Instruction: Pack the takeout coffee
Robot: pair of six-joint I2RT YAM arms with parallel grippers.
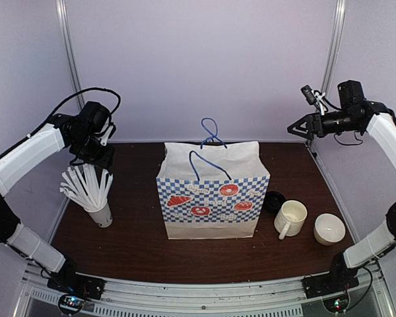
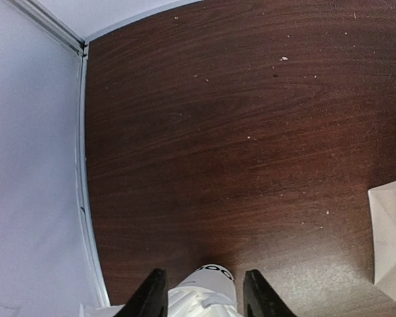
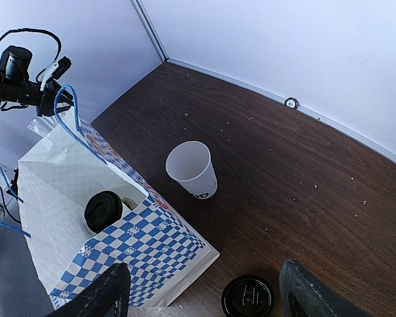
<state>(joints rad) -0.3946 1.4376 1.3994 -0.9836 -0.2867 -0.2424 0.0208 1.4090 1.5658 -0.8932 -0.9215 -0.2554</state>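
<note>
A lidded takeout cup, of which only the black lid (image 3: 103, 210) shows, stands inside the white paper bag with blue checks (image 1: 211, 198); the bag also shows in the right wrist view (image 3: 138, 254). An open white paper cup with dark lettering (image 3: 193, 170) stands on the table behind the bag. A loose black lid (image 3: 247, 295) lies right of the bag, seen from above too (image 1: 273, 201). My right gripper (image 1: 296, 128) is open and empty, high above the back right; its jaws (image 3: 208, 294) frame the lid far below. My left gripper (image 1: 99, 157) is open and empty.
A white cup full of white straws (image 1: 100, 212) stands at the left, below my left gripper (image 2: 204, 297). A cream mug with a handle (image 1: 290, 219) and another open white cup (image 1: 329, 229) stand at the right front. Walls close the back and sides.
</note>
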